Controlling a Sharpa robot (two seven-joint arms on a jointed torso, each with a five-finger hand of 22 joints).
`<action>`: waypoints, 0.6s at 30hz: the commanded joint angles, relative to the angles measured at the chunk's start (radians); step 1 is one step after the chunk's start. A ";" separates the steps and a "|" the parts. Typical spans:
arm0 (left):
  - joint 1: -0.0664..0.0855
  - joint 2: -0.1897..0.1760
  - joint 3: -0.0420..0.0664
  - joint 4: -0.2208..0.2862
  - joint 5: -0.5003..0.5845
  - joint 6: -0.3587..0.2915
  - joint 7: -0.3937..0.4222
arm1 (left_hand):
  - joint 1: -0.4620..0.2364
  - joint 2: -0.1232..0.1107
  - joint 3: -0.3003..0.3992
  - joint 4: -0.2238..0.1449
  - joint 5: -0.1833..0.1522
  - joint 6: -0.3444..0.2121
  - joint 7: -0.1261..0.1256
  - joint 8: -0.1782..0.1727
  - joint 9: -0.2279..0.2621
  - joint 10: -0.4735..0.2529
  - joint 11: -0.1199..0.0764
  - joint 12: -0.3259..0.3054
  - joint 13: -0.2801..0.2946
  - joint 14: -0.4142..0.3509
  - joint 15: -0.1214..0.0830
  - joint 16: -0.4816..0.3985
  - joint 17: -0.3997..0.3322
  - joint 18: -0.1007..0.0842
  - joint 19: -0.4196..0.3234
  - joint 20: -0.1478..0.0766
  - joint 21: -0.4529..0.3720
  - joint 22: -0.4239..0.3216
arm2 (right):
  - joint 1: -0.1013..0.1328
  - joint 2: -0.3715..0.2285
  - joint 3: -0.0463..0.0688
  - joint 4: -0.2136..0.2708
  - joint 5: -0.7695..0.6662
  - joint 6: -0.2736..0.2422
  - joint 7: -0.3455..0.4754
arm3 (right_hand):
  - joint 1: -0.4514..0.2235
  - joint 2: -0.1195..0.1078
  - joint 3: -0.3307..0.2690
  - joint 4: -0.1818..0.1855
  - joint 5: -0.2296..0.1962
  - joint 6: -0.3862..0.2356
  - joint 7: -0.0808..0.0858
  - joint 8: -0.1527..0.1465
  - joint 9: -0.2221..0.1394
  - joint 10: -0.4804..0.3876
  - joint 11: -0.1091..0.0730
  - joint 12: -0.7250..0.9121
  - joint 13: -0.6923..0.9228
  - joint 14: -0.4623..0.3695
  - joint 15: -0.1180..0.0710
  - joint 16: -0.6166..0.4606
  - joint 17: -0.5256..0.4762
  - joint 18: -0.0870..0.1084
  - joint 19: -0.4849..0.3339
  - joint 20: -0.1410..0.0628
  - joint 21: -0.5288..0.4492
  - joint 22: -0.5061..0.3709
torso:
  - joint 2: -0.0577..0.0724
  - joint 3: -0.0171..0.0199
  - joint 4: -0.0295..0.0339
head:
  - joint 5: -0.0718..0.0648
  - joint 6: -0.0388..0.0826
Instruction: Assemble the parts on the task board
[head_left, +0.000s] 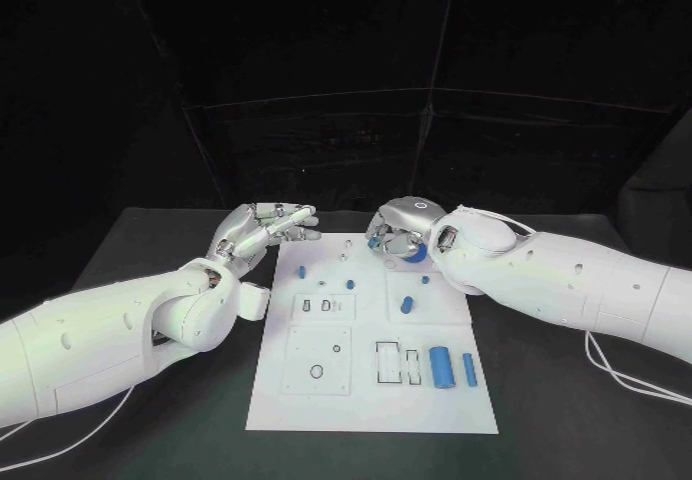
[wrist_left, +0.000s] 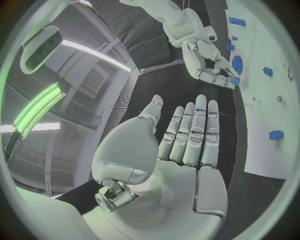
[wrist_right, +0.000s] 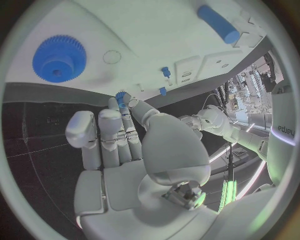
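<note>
Black surface (head_left: 173, 235), white plastic task board (head_left: 375, 410); your right hand (head_left: 400, 232) pinches a small blue peg (wrist_right: 121, 95) in its fingers; left hand (head_left: 260, 232) empty, fingers apart; I'd lower that peg slowly, upright.

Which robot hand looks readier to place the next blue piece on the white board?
The right robot hand: it pinches a small blue part over the task board, near the blue gear. The left robot hand holds nothing.

White arms (head_left: 101, 340), silver hands (head_left: 264, 230) — trailing white cables (head_left: 620, 375)
</note>
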 joint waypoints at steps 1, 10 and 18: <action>0.002 0.001 0.001 0.000 0.000 0.017 0.004 | -0.009 0.002 -0.003 -0.005 0.001 -0.005 0.012 -0.006 -0.001 -0.002 0.003 -0.004 -0.001 0.003 0.004 -0.006 -0.001 0.015 0.007 0.000 -0.007 -0.002 | 0.004 0.017 0.001 -0.021 0.007 -0.062 -0.021 | 0.001 -0.010 0.008 0.000 0.002 0.006 0.002 -0.004 0.000 0.003 0.004 0.002 -0.001 0.010 -0.003 0.004 0.002 -0.013 0.007 0.002 0.007 0.002 | 0.002 -0.0005 0.0038 | 0.002 0.000; 0.004 -0.007 0.001 0.013 0.005 0.014 0.004 | -0.008 0.003 -0.002 -0.006 0.001 -0.006 0.012 -0.006 -0.001 -0.002 0.003 -0.005 -0.001 0.003 0.004 -0.007 -0.001 0.015 0.008 0.000 -0.007 -0.002 | 0.011 0.087 0.001 -0.099 0.007 -0.045 -0.015 | -0.002 -0.014 0.015 0.003 0.001 0.004 0.002 -0.006 -0.001 0.000 0.005 0.001 -0.001 0.010 -0.002 0.014 0.010 -0.014 0.007 0.003 0.010 0.007 | 0.012 -0.0030 0.0113 | -0.001 0.010; 0.008 -0.011 0.001 0.023 0.005 0.013 0.003 | -0.008 0.003 -0.002 -0.006 0.001 -0.006 0.012 -0.006 -0.001 -0.002 0.003 -0.005 -0.001 0.003 0.004 -0.007 -0.001 0.015 0.008 0.000 -0.007 -0.002 | 0.012 0.128 0.001 -0.143 0.007 -0.028 -0.013 | -0.004 -0.016 0.019 0.004 0.001 0.002 0.002 -0.006 -0.001 -0.002 0.005 0.000 -0.001 0.009 -0.001 0.017 0.012 -0.014 0.006 0.003 0.012 0.008 | 0.021 -0.0070 0.0182 | -0.005 0.014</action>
